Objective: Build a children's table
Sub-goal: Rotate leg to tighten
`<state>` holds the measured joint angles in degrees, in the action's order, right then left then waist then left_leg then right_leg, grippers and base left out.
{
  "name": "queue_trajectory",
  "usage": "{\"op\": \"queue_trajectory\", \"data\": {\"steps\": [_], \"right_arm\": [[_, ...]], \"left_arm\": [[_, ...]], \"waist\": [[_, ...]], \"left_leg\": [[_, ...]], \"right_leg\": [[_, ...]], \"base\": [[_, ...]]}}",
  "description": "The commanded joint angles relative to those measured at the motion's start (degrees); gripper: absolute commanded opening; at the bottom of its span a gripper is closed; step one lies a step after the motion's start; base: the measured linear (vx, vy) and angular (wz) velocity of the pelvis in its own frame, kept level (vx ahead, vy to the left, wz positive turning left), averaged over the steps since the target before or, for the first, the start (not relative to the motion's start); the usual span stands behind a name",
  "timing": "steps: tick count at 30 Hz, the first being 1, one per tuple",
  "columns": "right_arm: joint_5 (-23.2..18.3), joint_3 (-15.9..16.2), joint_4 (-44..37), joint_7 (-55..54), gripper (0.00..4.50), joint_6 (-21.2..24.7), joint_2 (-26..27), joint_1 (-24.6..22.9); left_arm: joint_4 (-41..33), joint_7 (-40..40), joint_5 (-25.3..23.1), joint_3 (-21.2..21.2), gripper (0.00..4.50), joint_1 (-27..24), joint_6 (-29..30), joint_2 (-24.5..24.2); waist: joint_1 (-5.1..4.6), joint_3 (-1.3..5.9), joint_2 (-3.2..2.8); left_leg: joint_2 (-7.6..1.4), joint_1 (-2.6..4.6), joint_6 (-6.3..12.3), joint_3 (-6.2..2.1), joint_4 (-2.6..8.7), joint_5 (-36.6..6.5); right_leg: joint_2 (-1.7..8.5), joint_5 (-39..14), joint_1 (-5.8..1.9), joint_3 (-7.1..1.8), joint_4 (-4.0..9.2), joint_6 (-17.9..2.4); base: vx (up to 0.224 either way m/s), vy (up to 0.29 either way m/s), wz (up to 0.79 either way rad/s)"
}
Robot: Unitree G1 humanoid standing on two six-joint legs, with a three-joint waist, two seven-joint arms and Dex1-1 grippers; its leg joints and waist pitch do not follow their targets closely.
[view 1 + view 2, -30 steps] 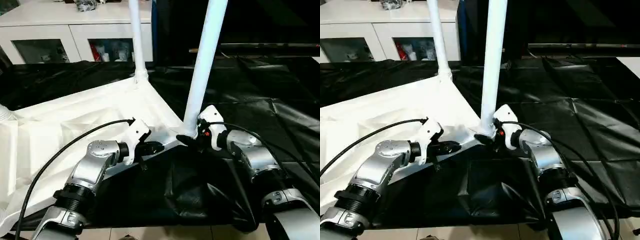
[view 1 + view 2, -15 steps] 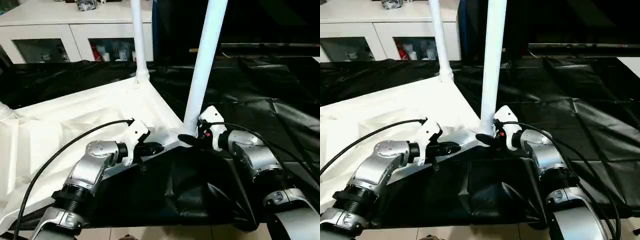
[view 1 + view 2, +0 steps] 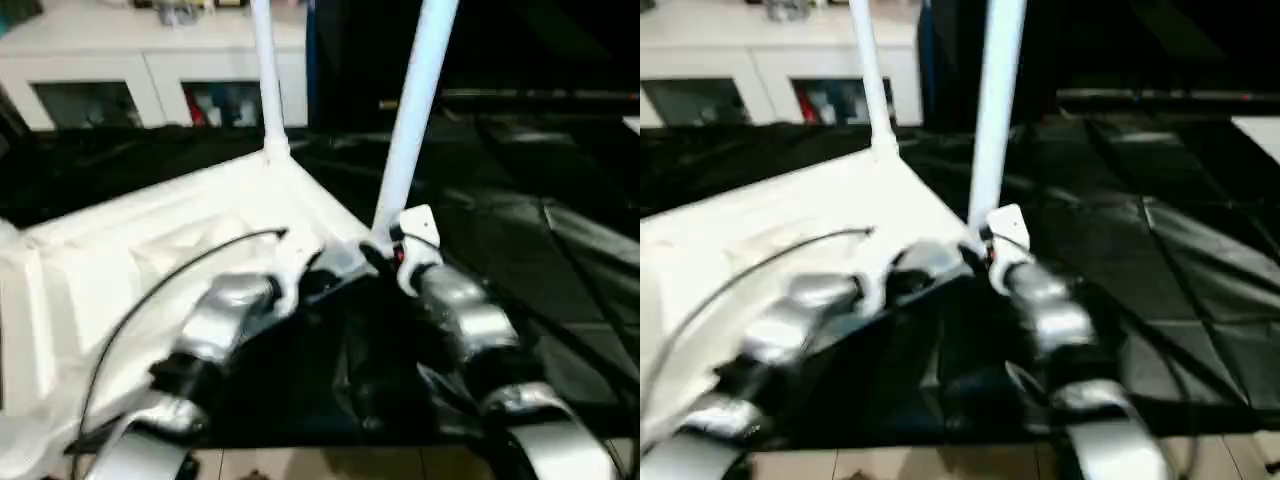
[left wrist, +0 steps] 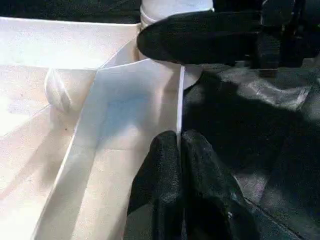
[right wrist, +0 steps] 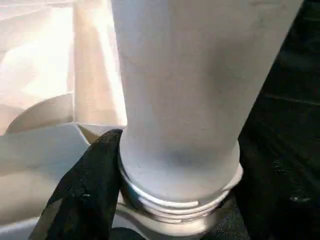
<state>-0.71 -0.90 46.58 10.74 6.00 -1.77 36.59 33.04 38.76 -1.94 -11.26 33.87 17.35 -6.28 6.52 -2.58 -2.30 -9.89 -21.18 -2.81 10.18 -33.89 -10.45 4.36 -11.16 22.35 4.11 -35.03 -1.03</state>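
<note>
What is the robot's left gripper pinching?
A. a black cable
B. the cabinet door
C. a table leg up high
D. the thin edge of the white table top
D: in the left wrist view the left gripper's two black fingers are pressed together on the thin rim of the upside-down table top.

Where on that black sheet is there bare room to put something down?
Bare black sheet lies right of the near leg. It is crowded at the tabletop corner, where both grippers work: left gripper, right gripper.
</note>
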Motion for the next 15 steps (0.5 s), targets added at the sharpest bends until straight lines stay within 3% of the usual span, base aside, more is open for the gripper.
{"op": "queue_trajectory", "data": {"steps": [1, 2, 3, 6, 9, 12, 15], "right_arm": [[-0.4, 2.0, 2.4, 1.8, 2.77, 0.2, 3.6, -0.6], [-1.4, 1.2, 2.2, 2.6, 2.77, -0.5, 3.8, -0.4], [-1.9, 0.7, 2.1, 3.0, 3.32, -0.9, 3.9, -0.3], [-2.2, 0.6, 1.5, 4.4, 3.46, -2.6, 3.2, 0.2], [-1.7, 1.6, 0.8, 7.0, 3.89, -3.2, 1.6, 0.6], [-0.5, 3.5, -0.6, 11.8, 3.91, -2.2, -1.4, 0.9], [2.2, 7.1, -3.0, 21.1, 3.91, -2.1, -7.5, 0.7]], "left_arm": [[2.1, -2.7, -1.0, -1.6, 0.00, 1.4, 0.0, 1.6], [2.0, -2.1, -0.9, -1.7, 0.00, 1.5, -0.4, 1.5], [1.9, -1.7, -0.8, -1.7, 0.00, 1.4, -0.7, 1.5], [1.4, 0.7, -0.3, -1.5, 0.00, 0.9, -1.7, 0.6], [0.2, 2.8, 0.5, -1.4, 0.00, 0.1, -2.1, -0.6], [-1.9, 6.2, 1.6, -1.3, 0.00, -1.2, -2.8, -2.4], [-5.2, 11.4, 3.6, -1.1, 0.00, -3.3, -2.7, -5.6]], "waist": [[-0.39, 2.95, 0.36], [-0.44, 2.93, 0.45], [-0.43, 2.99, 0.45], [-0.39, 3.13, 0.52], [-0.45, 3.24, 0.56], [-0.45, 3.33, 0.85], [-0.53, 3.85, 1.01]], "left_leg": [[-3.30, 1.26, -0.41, -1.50, 4.85, -17.9], [-3.30, 1.15, -0.48, -1.57, 4.98, -18.1], [-3.34, 1.15, -0.49, -1.59, 4.99, -18.0], [-3.33, 0.73, 0.09, -1.59, 4.96, -16.1], [-3.29, 0.56, 0.82, -1.43, 4.78, -13.9], [-3.28, 0.35, 1.89, -1.33, 4.58, -12.0], [-3.24, -0.14, 3.54, -1.27, 3.91, -7.4]], "right_leg": [[4.90, -20.7, -1.60, -3.01, 5.62, -8.3], [4.91, -20.6, -1.72, -3.05, 5.59, -8.2], [4.96, -20.3, -1.76, -3.08, 5.54, -8.2], [5.02, -17.3, -2.07, -3.11, 5.16, -8.8], [4.97, -14.3, -2.15, -3.10, 4.87, -9.7], [4.93, -12.4, -2.40, -3.06, 4.60, -10.3], [4.71, -4.9, -2.86, -2.88, 3.51, -11.7]], "base": [[0.000, 0.000, 0.00], [0.000, 0.000, 0.00], [0.000, 0.000, 0.00], [0.000, 0.000, 0.00], [0.000, 0.000, 0.00], [0.000, 0.000, 0.00], [0.000, 0.000, 0.00]]}}
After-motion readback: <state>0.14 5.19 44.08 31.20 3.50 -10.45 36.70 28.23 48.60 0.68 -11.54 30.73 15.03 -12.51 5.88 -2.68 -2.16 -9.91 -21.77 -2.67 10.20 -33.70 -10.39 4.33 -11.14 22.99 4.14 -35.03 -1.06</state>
